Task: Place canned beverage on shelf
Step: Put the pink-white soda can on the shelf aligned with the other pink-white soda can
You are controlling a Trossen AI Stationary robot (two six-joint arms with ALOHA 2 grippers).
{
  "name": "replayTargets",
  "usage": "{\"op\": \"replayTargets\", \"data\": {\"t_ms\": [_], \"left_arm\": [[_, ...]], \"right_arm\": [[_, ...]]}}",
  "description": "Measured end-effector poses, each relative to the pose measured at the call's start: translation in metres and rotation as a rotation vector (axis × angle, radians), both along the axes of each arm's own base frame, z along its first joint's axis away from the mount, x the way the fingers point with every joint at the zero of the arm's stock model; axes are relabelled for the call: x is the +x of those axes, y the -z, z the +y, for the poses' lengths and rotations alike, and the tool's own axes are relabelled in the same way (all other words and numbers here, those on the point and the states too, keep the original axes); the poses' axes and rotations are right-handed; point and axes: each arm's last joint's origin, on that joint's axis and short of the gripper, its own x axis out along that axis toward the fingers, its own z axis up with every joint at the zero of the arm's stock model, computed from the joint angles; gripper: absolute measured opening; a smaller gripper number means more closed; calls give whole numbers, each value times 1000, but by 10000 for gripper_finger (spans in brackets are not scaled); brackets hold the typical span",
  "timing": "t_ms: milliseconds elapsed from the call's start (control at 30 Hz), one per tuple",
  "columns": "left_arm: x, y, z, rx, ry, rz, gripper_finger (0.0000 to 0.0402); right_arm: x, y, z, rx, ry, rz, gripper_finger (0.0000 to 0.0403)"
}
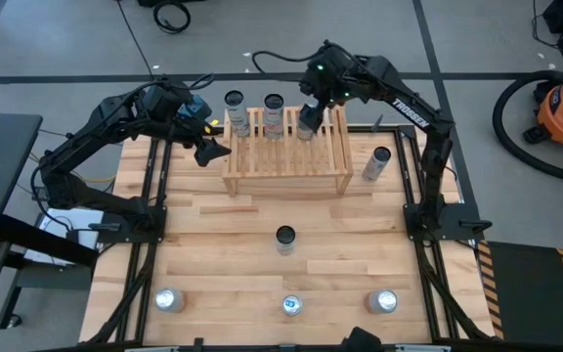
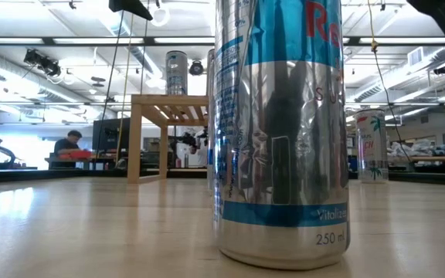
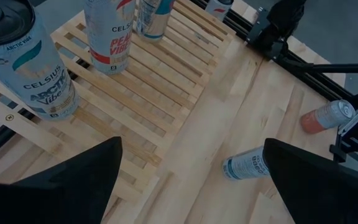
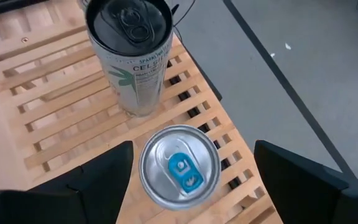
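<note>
My right gripper (image 4: pixel 188 171) is above the shelf (image 1: pixel 286 156), its fingers spread on both sides of a silver can (image 4: pixel 179 167) standing on the slats, not touching it. My left gripper (image 3: pixel 191 180) waits near the shelf's left end, fingers wide apart.

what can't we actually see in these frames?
- Low view: the big can up close blocks most of the shelf and the table behind it.
- High view: the right tool covers the third shelf can; contact can't be told.
- Left wrist view: the top of a can standing on the table sits behind a finger.
</note>
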Motion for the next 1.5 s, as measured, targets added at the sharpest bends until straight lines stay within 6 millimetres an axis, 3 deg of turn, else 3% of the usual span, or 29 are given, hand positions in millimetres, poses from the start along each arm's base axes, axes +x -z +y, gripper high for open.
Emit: {"op": "replayTargets", "data": {"t_ms": [400, 667, 1067, 1500], "left_arm": [[0, 0, 0, 11, 11, 4, 393], [0, 0, 0, 15, 14, 3, 393], [0, 0, 0, 19, 17, 2, 393], [0, 0, 0, 20, 17, 3, 393]], "right_arm": [[-30, -12, 45, 147, -36, 108, 343], [-34, -26, 83, 194, -48, 26, 343], [-39, -40, 171, 220, -228, -24, 343], [-60, -45, 266, -64, -349, -59, 340]]}}
